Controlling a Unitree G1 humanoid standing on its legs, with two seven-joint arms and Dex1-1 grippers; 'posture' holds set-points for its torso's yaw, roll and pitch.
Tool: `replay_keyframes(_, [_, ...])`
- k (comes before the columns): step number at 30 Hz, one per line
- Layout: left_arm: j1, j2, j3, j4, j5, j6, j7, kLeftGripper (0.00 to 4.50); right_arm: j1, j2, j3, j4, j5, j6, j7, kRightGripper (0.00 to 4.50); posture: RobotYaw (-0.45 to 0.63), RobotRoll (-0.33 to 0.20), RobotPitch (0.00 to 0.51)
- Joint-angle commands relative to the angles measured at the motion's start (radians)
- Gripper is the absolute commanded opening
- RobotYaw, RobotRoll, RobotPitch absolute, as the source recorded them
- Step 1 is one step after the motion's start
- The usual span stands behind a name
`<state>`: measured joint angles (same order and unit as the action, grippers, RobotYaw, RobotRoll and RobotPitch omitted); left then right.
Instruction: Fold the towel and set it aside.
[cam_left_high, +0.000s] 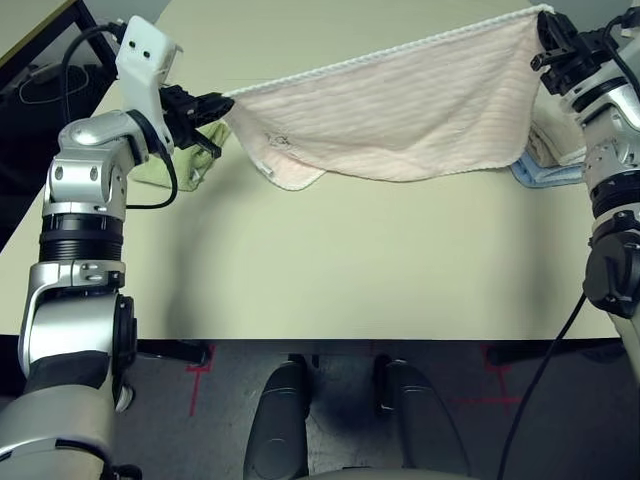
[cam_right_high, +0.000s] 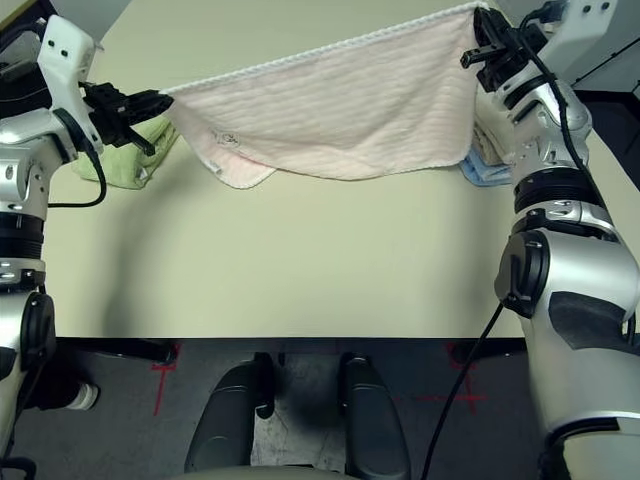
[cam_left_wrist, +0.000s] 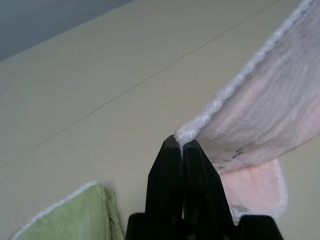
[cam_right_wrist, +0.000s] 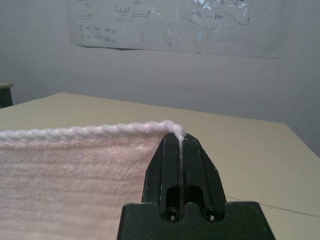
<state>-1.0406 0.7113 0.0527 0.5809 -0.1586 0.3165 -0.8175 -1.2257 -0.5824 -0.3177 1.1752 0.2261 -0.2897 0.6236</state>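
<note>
the left gripper (cam_left_high: 212, 108) is pressed together on one top corner of the towel (cam_left_high: 400, 110), its fingers (cam_left_wrist: 172, 165) pinching the whitish stitched edging. the right gripper (cam_right_high: 488, 42) is likewise pinched shut on the opposite top corner. between them the towel hangs stretched above the surface (cam_left_high: 300, 270), its middle sagging and its lower edge drooping in soft folds, one corner doubled near the dark embroidered mark (cam_left_high: 277, 142). it looks light, limp and fluffy, likely to slump wherever unsupported, so the firmer corners and edging seem the best holds. a green towel (cam_left_wrist: 75, 215) lies behind the left gripper; pale folded towels (cam_left_high: 545, 165) sit by the right.
</note>
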Motion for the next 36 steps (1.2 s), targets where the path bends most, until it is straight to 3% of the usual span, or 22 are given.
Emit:
replay_keyframes(1, [-0.038, 0.006, 0.001, 0.123, 0.056, -0.069, 0.069, 0.05, 0.01, 0.0, -0.002, 0.038, -0.008, 0.016, -0.015, 0.0, -0.02, 0.0, 0.252])
replay_keyframes(11, [-0.302, -0.052, 0.015, 0.525, 0.156, -0.42, 0.37, 0.05, -0.105, 0.05, -0.008, 0.11, -0.048, -0.015, -0.139, 0.0, 0.0, 0.0, 0.268])
replay_keyframes(18, [-0.399, -0.004, 0.025, 0.599, 0.2, -0.604, 0.512, 0.05, -0.188, 0.02, -0.071, 0.112, -0.003, -0.074, -0.134, 0.0, 0.0, 0.0, 0.277])
replay_keyframes(21, [-0.402, 0.008, 0.03, 0.584, 0.198, -0.661, 0.5, 0.05, -0.2, 0.015, -0.089, 0.107, 0.017, -0.087, -0.1, 0.0, 0.0, 0.0, 0.279])
replay_keyframes(27, [-0.248, 0.046, 0.005, 0.457, 0.149, -0.542, 0.163, 0.05, -0.136, 0.008, -0.06, 0.102, 0.016, -0.014, 0.112, 0.0, 0.01, 0.0, 0.291])
replay_keyframes(33, [0.083, 0.177, -0.06, 0.057, 0.052, -0.167, -0.301, 0.05, -0.035, -0.037, -0.001, 0.086, -0.017, 0.101, 0.36, 0.0, 0.02, 0.0, 0.303])
replay_keyframes(36, [0.194, 0.231, -0.058, -0.119, -0.006, -0.015, -0.413, 0.05, 0.0, -0.069, 0.025, 0.078, -0.03, 0.143, 0.458, 0.0, 0.01, 0.0, 0.305])
